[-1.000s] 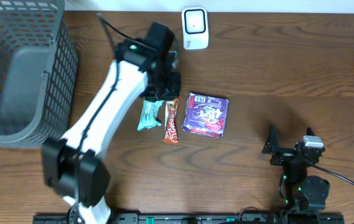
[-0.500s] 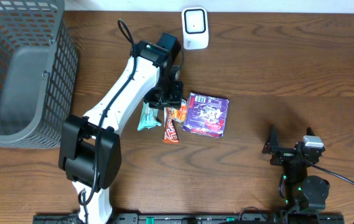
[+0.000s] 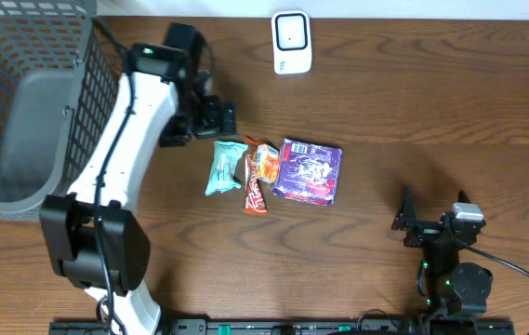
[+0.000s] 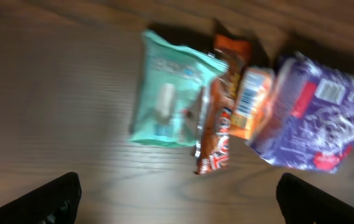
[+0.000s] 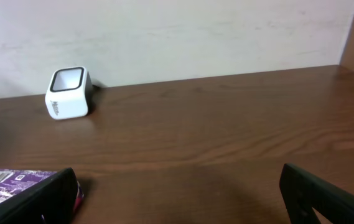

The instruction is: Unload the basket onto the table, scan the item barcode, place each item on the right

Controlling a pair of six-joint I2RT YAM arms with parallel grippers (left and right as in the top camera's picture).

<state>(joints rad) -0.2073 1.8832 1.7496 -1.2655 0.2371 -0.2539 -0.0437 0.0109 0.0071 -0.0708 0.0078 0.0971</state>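
Four snack packs lie in a row mid-table: a teal packet, a red-brown bar, a small orange packet resting beside the bar with a white barcode label up, and a purple packet. The white scanner stands at the back edge. My left gripper is open and empty, up-left of the packs. My right gripper is open and empty at the front right.
A large grey wire basket fills the back left corner, close beside the left arm. Bare wood lies between the purple packet and the right arm.
The left gripper opened and let go of the small orange packet, which now lies beside the bar. The left arm swung back to the left, away from the packs.
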